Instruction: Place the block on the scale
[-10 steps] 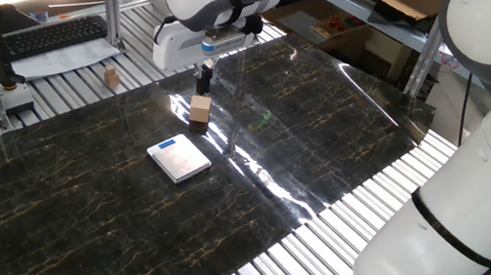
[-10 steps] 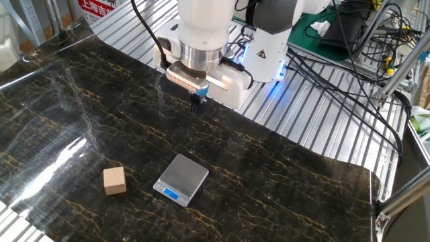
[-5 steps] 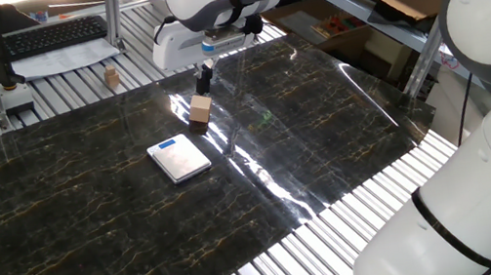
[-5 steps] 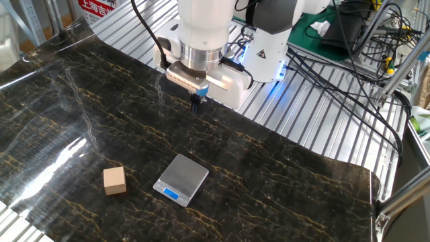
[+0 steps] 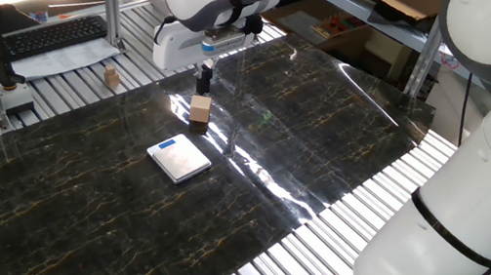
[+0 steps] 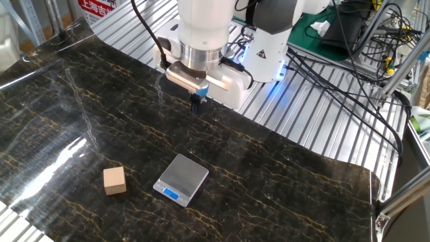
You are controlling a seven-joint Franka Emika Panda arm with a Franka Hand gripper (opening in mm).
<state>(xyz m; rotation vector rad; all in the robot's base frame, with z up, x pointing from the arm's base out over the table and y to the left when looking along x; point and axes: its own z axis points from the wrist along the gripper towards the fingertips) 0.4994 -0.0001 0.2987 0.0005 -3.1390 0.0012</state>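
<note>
block (image 6: pixel 115 181): light tan, plain wood grain, no markings I could see.
scale (image 6: pixel 181 179): silver-white platform, matte; blue display strip along one edge.
my gripper (image 6: pixel 196 104): black fingers under a white wrist; silver-grey ribbed flange above them.
my arm (image 5: pixel 466 33): glossy white shells, dark grey bands at the joints.
mat (image 6: pixel 282 175): black, marble-like, with thin gold-brown veins; white glare streaks across it.
table (image 6: pixel 316 114): silver-grey ribbed metal slats.
small piece (image 5: pixel 110 77): tan wood.
keyboard (image 5: pixel 54 35): black.
base light (image 6: pixel 281 67): blue glow.
</note>
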